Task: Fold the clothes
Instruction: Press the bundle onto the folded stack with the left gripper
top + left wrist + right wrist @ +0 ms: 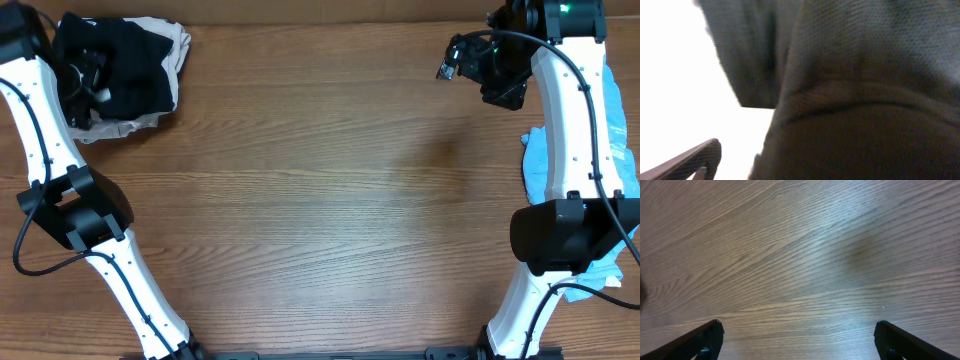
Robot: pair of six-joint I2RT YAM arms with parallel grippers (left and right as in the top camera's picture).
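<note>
Centrally, wide table (320, 200) between edge-heaped clothes (120, 70).

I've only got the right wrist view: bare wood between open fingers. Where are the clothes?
Observer: A black shirt is bunched at the far left corner of the table, on top of a beige cloth.
Operator: Where's the left gripper?
Observer: The left gripper is down in that pile; dark fabric fills its camera.
Operator: Anything on my side?
Observer: A light-blue shirt lies at the right edge, partly under the right arm.
</note>
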